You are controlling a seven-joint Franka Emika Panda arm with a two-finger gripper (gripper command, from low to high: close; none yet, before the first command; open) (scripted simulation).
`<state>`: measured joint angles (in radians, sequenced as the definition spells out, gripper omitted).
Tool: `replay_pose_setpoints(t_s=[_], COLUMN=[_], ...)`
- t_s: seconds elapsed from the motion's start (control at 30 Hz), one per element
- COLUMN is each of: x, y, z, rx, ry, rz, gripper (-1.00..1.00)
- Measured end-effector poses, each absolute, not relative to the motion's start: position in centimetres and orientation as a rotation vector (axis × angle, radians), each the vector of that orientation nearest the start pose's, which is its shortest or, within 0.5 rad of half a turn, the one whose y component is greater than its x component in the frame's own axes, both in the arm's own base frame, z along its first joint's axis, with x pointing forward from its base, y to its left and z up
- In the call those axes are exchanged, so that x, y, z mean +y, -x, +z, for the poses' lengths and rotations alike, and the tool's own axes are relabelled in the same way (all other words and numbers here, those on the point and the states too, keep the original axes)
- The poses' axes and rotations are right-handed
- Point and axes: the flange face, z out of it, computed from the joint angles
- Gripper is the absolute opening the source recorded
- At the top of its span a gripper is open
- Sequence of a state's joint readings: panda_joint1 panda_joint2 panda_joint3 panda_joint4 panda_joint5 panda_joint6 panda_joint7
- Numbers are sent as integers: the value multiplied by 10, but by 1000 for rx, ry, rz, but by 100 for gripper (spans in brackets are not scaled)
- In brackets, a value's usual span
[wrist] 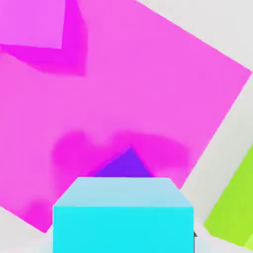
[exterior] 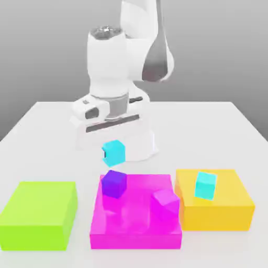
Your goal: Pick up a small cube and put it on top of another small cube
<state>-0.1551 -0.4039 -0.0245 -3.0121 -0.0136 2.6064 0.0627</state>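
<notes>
The small sky-cyan cube [exterior: 114, 152] hangs in the air below the white hand, with my gripper [exterior: 113, 148] shut on it. Directly under it, a small purple cube [exterior: 113, 184] rests on the big flat magenta block [exterior: 137, 226], with a gap between the two cubes. In the hand view the cyan cube [wrist: 122, 217] sits close to the camera, and a corner of the purple cube [wrist: 126, 165] peeks out from behind it over the magenta block [wrist: 148, 94].
A small magenta cube [exterior: 166, 201] also lies on the magenta block. On the exterior view's right, a greener turquoise cube [exterior: 205, 185] sits on a yellow block [exterior: 233, 209]. A lime-green block [exterior: 37, 213] lies at the left. The robot's base stands behind.
</notes>
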Motion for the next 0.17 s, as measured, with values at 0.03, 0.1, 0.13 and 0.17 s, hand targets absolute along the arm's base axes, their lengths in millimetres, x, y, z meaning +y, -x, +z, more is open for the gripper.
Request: replay_pose_setpoints(t_s=[0.03,0.1,0.13,0.17], x=[-53,-53,-53,-53], y=[-301,-299,-299,-299], z=[251,236,236,236], rx=[358,358,358,358], ry=[3119,3120,3120,3120], rz=[2,2,2,2], gripper=[-100,100,100,100])
